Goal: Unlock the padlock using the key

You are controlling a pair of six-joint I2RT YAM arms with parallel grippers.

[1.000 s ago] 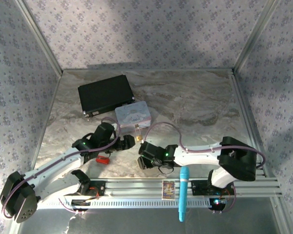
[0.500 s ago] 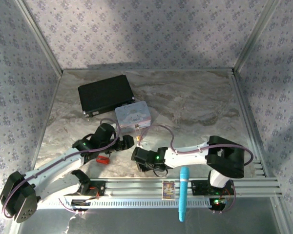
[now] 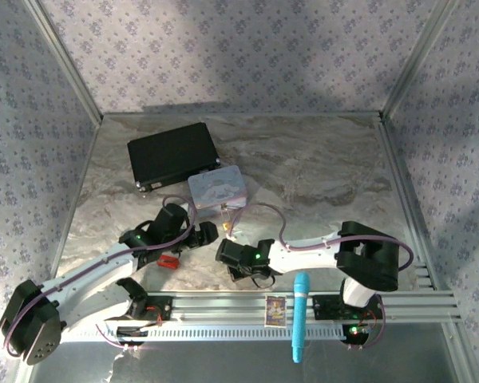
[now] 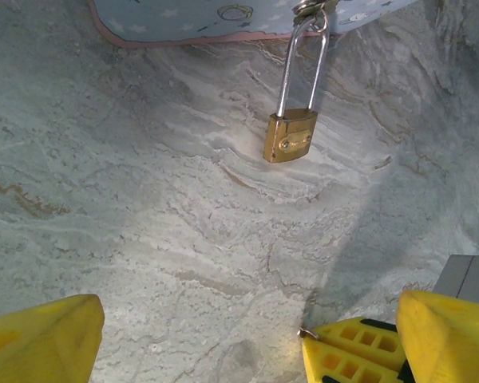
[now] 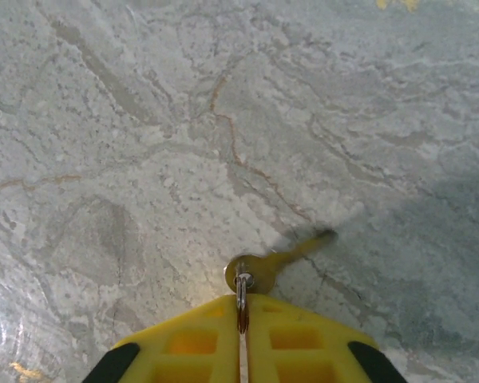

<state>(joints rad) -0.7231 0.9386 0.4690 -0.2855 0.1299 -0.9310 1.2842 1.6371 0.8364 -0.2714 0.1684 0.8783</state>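
The right gripper [image 5: 241, 309] has its yellow fingers pressed together, pinching the small ring of the key [image 5: 255, 273]. The key's round head sits just past the fingertips, and its slightly blurred blade points toward 2 o'clock, low over the marbled table [image 5: 128, 120].

The left gripper [image 4: 247, 339] stands wide, one yellow finger [image 4: 40, 343] at 8 o'clock and the other at 4 o'clock, with nothing between them. At about 12 o'clock from it lies the padlock [image 4: 290, 140], brass body on the table, its long silver shackle hooked through the clasp of the pastel tin [image 4: 184, 20].

From above, a black box [image 3: 173, 154] lies at 11 o'clock from the tin, and a red block [image 3: 169, 260] sits beside the left arm.
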